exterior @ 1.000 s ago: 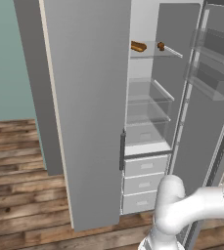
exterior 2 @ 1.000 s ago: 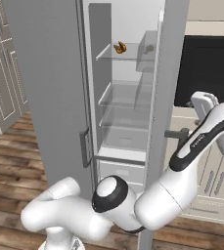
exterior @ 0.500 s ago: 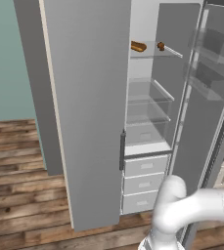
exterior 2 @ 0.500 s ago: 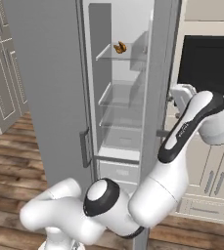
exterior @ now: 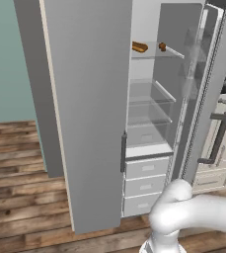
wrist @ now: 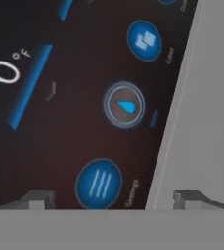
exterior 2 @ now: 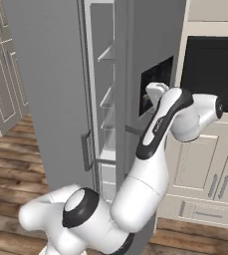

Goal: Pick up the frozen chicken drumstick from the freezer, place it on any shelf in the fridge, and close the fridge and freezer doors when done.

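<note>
We are pressing the fridge door (exterior 2: 150, 64); its stiff, heavy panel needs pushing beside the dispenser panel (wrist: 84, 97); gripper (wrist: 113, 199) fingertips spread wide, empty.

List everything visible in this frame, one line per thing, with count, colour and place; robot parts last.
Fridge door: one, grey, closed, on the left.
Door with control panel: one, grey, partly closed on the right.
Control panel: one, dark with blue icons, right in front of the hand camera.
Brown food items: two, on the top glass shelf; which is the drumstick cannot be told.
Glass shelves: several, clear, inside the compartment.
Drawers: three, light grey, at the bottom.
Oven: one, black, right of the fridge.
Cabinets: beige, under the oven.
Arm: white, reaching to the panel.
Pincer: open, at the panel.
</note>
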Robot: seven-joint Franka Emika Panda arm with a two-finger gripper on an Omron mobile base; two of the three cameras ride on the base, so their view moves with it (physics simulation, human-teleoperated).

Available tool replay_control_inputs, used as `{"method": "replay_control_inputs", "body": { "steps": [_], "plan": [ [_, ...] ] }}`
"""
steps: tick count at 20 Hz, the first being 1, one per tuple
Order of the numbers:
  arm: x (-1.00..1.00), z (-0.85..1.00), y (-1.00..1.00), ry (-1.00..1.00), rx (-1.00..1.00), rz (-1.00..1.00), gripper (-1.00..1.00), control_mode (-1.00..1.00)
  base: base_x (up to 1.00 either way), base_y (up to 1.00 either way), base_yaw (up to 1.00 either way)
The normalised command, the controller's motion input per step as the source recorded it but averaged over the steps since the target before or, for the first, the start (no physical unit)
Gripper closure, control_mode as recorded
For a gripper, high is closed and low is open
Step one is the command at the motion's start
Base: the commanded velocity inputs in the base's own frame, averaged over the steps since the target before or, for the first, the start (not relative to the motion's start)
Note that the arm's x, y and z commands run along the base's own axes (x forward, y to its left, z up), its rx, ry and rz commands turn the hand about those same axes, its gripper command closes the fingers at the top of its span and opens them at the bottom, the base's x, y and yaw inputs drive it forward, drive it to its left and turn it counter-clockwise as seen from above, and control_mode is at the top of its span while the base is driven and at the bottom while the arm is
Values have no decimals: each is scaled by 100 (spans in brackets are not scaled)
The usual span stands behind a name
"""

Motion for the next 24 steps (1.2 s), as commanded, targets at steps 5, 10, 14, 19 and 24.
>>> {"method": "replay_control_inputs", "body": {
  "steps": [5, 10, 14, 19, 24],
  "plan": [
    [46, 0, 56, -7, 0, -17, -100, -100, 0, 0, 0],
    [37, 0, 50, -9, 0, -21, -100, -100, 0, 0, 0],
    [35, 0, 56, -6, 0, -22, -100, -100, 0, 0, 0],
    [48, 0, 53, -1, 0, -19, -100, -100, 0, 0, 0],
    [55, 0, 47, 0, -1, -13, -100, -100, 0, 0, 0]
  ]
}}
